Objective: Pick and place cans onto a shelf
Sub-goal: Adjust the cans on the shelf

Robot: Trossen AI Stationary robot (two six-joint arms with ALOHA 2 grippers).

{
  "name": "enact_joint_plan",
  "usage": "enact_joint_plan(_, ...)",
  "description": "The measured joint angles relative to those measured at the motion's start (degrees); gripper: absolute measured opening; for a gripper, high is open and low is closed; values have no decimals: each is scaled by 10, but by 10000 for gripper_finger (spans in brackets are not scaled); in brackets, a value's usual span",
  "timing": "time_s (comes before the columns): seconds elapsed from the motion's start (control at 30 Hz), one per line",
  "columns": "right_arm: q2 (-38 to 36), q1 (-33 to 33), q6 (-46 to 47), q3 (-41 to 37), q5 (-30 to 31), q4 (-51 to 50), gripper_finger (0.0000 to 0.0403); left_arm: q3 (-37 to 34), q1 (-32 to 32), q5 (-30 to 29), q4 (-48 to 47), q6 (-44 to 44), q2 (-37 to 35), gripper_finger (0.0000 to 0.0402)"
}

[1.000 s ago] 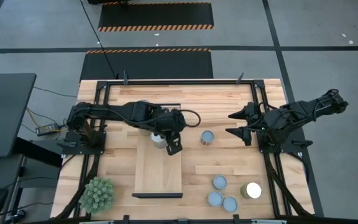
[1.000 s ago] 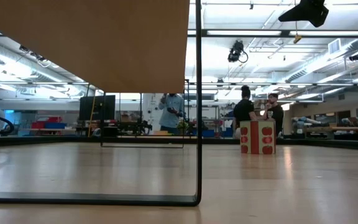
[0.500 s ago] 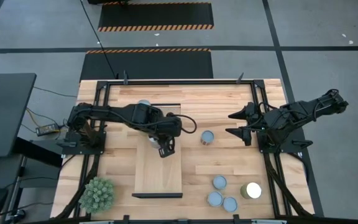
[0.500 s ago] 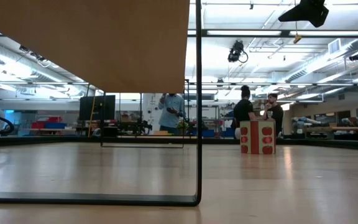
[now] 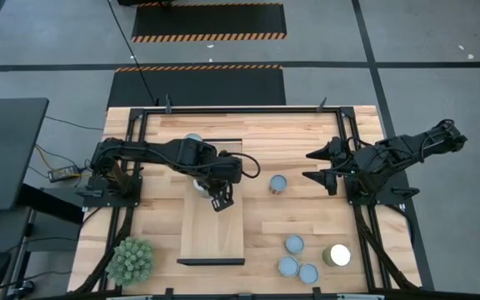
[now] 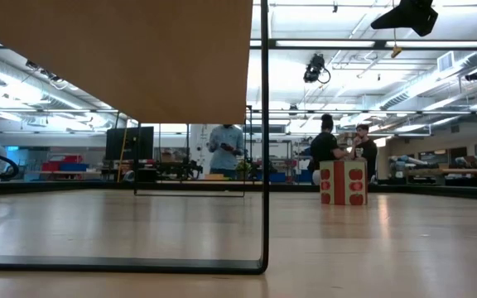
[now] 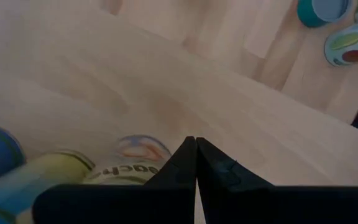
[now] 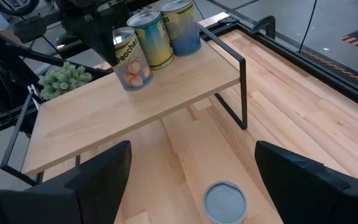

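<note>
Little lettering can be read. On the can (image 8: 132, 60) standing nearest the open end of the shelf (image 8: 166, 93), a word that looks like "Peaches" is printed up the label above a picture of fruit — in the left wrist view only the fragment "ach" is made out on it. No other text or number is legible.

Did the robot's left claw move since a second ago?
Yes. In the high view the shut left gripper has slid left over the shelf, away from the lone can on the table and a bit nearer the three shelved cans.
</note>
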Motion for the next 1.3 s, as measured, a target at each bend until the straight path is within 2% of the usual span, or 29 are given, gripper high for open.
enact_joint_plan(0.13,0,0,0,0,0,0,348,5,-4,-57,20,36,-1,11)
enact_joint_plan(0.23,0,0,0,0,0,0,348,5,-2,-83,2,39,-1,11)
enact_joint_plan(0.37,0,0,2,0,0,1,348,5,3,-81,-21,43,1,11)
enact_joint_plan(0.6,0,0,6,0,0,1,348,5,2,-42,-40,41,4,11)
enact_joint_plan(0.87,0,0,5,0,0,1,348,5,2,-32,-81,22,4,11)
enact_joint_plan(1.3,0,0,5,0,0,1,348,5,2,-31,-86,23,4,11)
